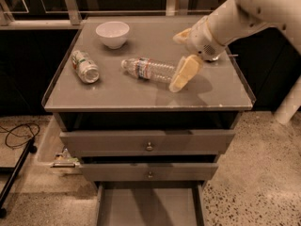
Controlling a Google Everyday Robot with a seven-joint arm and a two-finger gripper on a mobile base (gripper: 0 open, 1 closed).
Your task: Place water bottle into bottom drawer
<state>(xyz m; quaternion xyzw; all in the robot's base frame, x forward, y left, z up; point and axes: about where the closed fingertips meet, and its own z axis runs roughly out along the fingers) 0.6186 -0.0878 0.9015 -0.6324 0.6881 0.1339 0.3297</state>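
Observation:
The water bottle (149,70) lies on its side in the middle of the grey cabinet top (117,93), cap to the left. My gripper (176,61) hangs at the bottle's right end, open. Its near fingertip (178,83) is low by the bottle's base and its far finger (181,35) is behind the bottle. The fingers do not hold the bottle. The bottom drawer (149,207) is pulled out at the bottom edge of the view, and its grey floor is bare.
A green-and-white can (85,66) lies at the left of the top. A white bowl (113,33) stands at the back left. The two upper drawers (148,142) with knobs are slightly out. Cables (19,133) lie on the floor at left.

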